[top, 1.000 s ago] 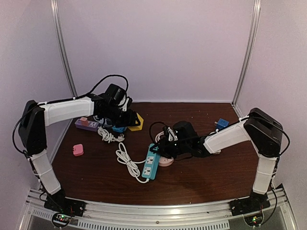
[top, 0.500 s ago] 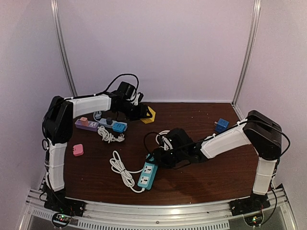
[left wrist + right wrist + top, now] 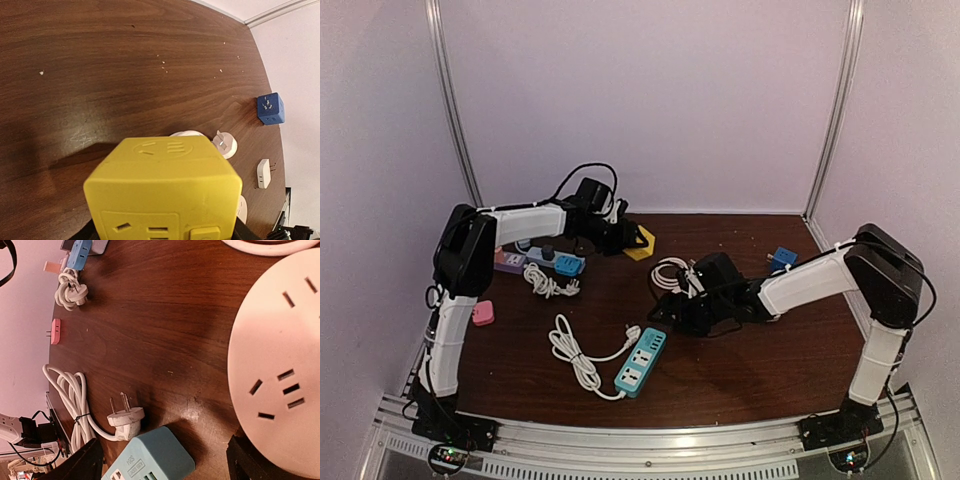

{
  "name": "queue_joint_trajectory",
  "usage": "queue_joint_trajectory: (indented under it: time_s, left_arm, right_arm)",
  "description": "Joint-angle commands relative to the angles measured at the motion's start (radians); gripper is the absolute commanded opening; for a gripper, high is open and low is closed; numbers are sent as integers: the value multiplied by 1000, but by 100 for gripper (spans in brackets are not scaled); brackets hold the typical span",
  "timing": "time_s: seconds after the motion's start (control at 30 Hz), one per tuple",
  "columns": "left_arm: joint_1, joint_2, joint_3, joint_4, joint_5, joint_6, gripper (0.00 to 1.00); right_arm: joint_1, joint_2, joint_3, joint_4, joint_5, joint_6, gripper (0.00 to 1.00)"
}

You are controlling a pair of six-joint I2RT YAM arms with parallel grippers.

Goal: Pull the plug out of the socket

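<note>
Overview, two wrist close-ups; shared plug (image 3: 634,333)

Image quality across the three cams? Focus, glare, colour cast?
Top external: purplish cast, soft overall, no harsh glare. Left wrist: yellow socket cube fills the foreground, slightly soft, dark shadow to its left. Right wrist: round pink socket near the lens is blurred, white plug sharper, dull sheen on the table beside it.

Probably a robotics lab test booth, plain pale walls (image 3: 650,100), metal corner posts (image 3: 834,110), dark wooden table (image 3: 750,370), slotted base rail (image 3: 640,437)
</note>
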Motion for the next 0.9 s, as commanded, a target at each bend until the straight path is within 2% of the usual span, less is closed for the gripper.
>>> queue_joint_trajectory:
  time_s: [0.0, 0.13, 0.43, 0.53, 0.63, 0.73, 0.8, 0.87]
  left_arm:
    - [11, 68, 84, 92, 79, -45, 26]
    - [13, 153, 166, 112, 121, -81, 27]
    - [34, 265, 235, 245, 167, -210, 29]
    - [41, 283, 264, 227, 161, -222, 39]
    - [46, 283, 271, 180, 139, -215, 64]
    - [48, 284, 285, 114, 117, -192, 80]
    - [51, 281, 300, 65, 102, -166, 87]
    - [51, 274, 314, 13, 86, -131, 89]
  right_arm:
    - [-20, -80, 35, -79, 17, -50, 87]
    - [-60, -161, 63, -138, 40, -64, 87]
    - [-129, -252, 102, -264, 56, -103, 87]
    - [-144, -260, 110, -291, 55, -115, 88]
    - [-159, -255, 122, -295, 48, -129, 88]
    - [-168, -238, 143, -301, 44, -142, 88]
    - [-170, -232, 150, -301, 47, -146, 88]
    - [-170, -233, 148, -293, 50, -144, 88]
